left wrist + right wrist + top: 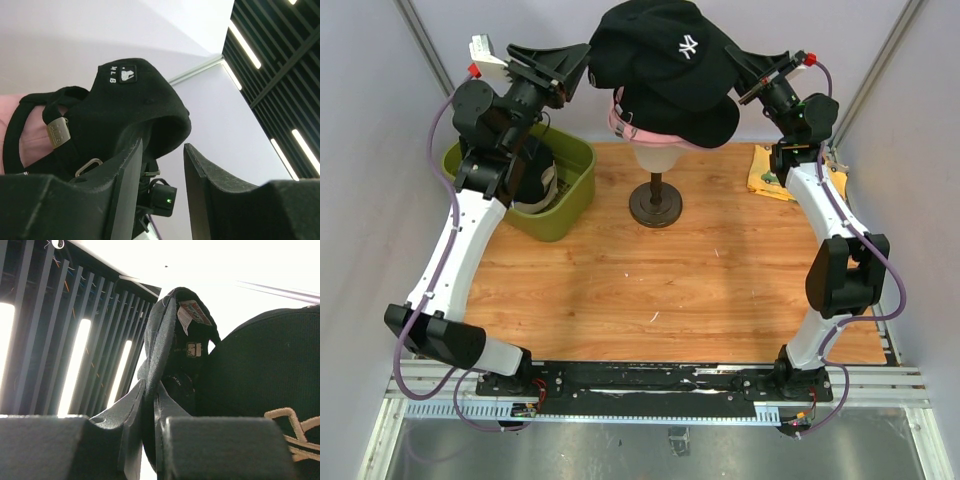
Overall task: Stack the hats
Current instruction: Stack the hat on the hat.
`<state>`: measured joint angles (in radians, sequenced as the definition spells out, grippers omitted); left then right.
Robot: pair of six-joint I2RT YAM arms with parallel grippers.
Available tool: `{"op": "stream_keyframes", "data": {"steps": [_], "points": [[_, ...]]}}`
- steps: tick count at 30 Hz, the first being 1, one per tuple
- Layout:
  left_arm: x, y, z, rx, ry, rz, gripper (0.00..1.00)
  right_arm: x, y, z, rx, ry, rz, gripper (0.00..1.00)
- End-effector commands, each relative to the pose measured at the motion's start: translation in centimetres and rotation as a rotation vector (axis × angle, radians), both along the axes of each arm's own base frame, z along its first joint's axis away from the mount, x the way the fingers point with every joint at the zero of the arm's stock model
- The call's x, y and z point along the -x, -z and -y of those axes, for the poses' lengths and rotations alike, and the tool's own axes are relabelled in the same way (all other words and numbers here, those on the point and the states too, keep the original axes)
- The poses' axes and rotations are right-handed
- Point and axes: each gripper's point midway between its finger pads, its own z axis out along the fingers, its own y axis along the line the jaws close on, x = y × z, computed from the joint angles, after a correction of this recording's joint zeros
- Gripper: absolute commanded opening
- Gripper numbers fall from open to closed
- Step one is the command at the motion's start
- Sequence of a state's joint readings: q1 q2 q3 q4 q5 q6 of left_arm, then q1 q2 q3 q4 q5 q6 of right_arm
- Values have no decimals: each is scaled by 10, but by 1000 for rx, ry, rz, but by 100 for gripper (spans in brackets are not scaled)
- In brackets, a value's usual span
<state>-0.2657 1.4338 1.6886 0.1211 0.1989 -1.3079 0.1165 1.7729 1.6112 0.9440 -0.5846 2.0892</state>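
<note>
Above the mannequin head (655, 153), right pincer (151, 390) pinches the top black hat (660, 50); left pincer (163, 145) is spread.

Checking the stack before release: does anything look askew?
Yes. The top black cap sits crooked, shifted off the lower black cap toward the left gripper, which stands open beside it. The right gripper pinches its edge, bunching the fabric. Nothing looks spilled or damaged.

Black cap (660, 50) marked with a white logo, second black cap (705, 122), pink cap (623, 122), cream mannequin head (655, 155), dark brown stand (656, 205), olive-green bin (575, 195), table (700, 290) grained in warm orange-brown wood, cloth (762, 172) patterned in yellow.
</note>
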Motion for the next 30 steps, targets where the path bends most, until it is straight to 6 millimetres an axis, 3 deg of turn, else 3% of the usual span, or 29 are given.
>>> {"op": "stream_keyframes", "data": {"steps": [1,9,19,24,30], "points": [[5,-12,-8,-9,-49,74,44,21,-26,12,-100,-107,-3,11],[2,2,-11,-24,-39,62,50,27,-21,16,-118,-126,-10,10],[6,1,-24,-54,-77,91,56,35,-26,18,-111,-138,2,9],[4,2,-16,-86,-36,118,66,38,-22,18,-109,-147,-3,9],[-5,9,-3,-104,30,120,66,40,-13,20,-116,-152,-15,9]]}}
